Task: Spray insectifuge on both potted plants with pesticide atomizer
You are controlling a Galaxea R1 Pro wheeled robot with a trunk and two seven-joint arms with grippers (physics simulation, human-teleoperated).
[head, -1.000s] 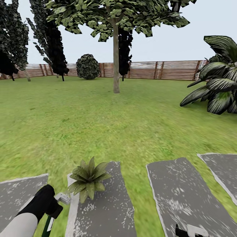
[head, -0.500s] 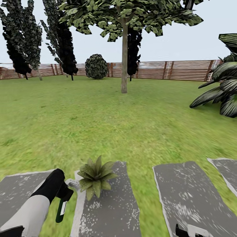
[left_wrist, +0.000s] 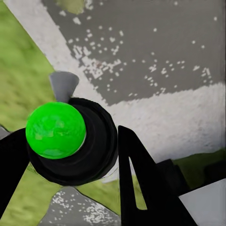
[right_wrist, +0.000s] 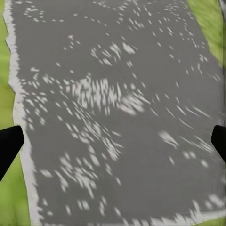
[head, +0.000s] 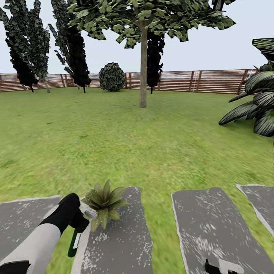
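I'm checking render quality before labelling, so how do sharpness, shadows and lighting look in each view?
Head view: flat even light, no cast shadows under the tree or potted plant; grass smeared soft.
Left wrist view: the pesticide atomizer in the left hand is close and soft-edged.
Right wrist view: the stepping stone has streaky, blurred flecks.

— What's underfoot here?
— A green grass lawn (head: pixel 114 144), with grey stepping stones (head: pixel 213 232) set into it in a row along the near edge.
— Anything standing on them?
— One potted plant (head: pixel 103 203), a low rosette, sits at the far-left corner of a stone (head: pixel 121 236).
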